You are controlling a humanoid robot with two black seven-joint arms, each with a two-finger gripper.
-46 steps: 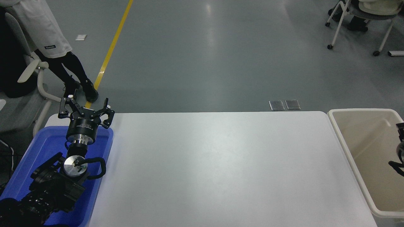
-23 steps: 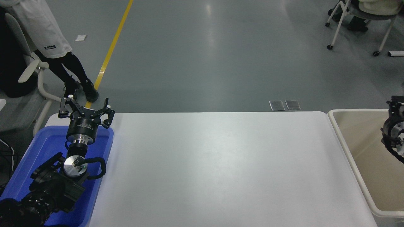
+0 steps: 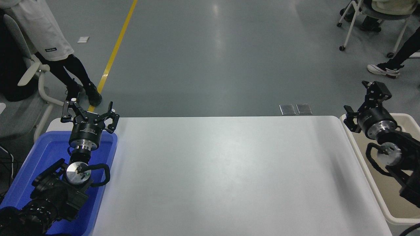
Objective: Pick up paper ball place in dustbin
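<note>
The frame was evenly lit from overhead and sharp throughout. A pale vertical glare streak ran down the floor [image 3: 219, 49] at upper centre, and a soft sheen spread across the middle of the white surface [image 3: 223, 170]. A faint grey shadow band crossed the surface's right side. Nothing looked blurred.

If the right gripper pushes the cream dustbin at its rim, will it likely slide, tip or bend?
The dustbin looks like plain plastic, and nothing shows in the visible part of its inside, so it is probably light and may slide. Its broad rectangular shape makes tipping unlikely. The thick rim should stay fairly stiff under the right gripper.
</note>
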